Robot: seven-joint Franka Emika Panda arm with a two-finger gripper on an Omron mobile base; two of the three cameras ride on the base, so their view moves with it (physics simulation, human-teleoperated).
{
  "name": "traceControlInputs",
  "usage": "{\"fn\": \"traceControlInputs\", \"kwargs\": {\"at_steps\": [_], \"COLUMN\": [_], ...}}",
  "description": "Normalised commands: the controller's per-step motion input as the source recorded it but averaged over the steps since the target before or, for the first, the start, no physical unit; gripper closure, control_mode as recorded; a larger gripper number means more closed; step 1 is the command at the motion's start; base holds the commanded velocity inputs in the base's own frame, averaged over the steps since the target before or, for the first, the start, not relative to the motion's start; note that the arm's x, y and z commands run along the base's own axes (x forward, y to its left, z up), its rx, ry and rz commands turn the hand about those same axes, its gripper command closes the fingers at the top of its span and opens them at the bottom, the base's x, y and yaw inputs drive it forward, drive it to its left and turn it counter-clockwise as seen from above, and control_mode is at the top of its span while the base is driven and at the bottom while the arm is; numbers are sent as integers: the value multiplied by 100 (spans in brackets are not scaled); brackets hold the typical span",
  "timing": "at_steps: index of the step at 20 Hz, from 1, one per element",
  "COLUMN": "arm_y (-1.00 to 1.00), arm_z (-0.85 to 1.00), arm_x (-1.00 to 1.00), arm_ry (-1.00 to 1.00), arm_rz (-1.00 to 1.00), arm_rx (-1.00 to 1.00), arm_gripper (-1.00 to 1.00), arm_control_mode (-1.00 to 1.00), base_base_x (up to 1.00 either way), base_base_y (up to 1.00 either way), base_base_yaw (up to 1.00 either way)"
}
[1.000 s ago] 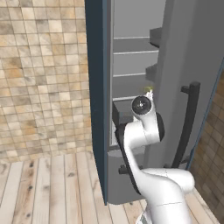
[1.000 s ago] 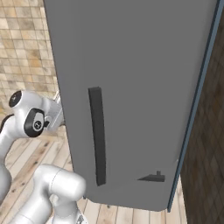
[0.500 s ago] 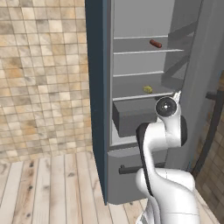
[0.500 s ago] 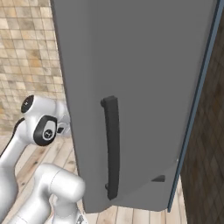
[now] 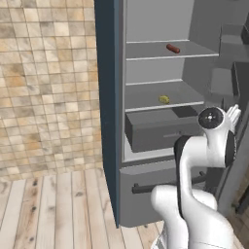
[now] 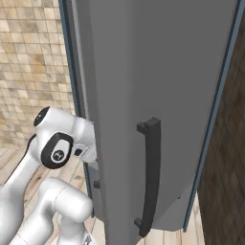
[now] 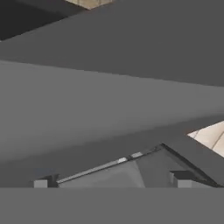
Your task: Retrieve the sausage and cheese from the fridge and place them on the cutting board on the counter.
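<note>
Two targets | sausage (image 5: 172, 48) upper centre: judged light, firm, gripped mid-length | cheese (image 5: 164, 99) centre: soft | gripper (image 7: 111, 183) spread, nothing held

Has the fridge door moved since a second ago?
Yes. The fridge door swung further open, away from the shelves, uncovering the sausage and cheese.

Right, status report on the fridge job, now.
End effector open, empty, close against the grey fridge door. Door open. Dark reddish-brown sausage on upper shelf, pale yellow-green cheese lump on shelf below. Nothing blocking them.
</note>
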Motion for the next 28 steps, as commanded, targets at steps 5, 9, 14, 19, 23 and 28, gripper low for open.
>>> {"fn": "traceControlInputs", "kwargs": {"at_steps": [5, 9, 14, 19, 23, 28], "arm_y": [-99, -61, 17, 79, 100, 72], "arm_z": [62, 32, 14, 10, 1, 28], "arm_x": [-42, -39, -3, 1, 7, 70], "arm_ry": [5, 2, 0, -1, 0, 11], "arm_rz": [-34, -32, -16, -2, 8, 29], "arm_rx": [11, 7, 1, 0, 0, 0], "arm_gripper": [-100, -100, -100, -100, -100, -100], "arm_control_mode": [-100, -100, -100, -100, -100, -100], "base_base_x": [0, 0, 0, 0, 0, 0], "base_base_y": [0, 0, 0, 0, 0, 0], "base_base_yaw": [0, 0, 0, 0, 0, 0]}}
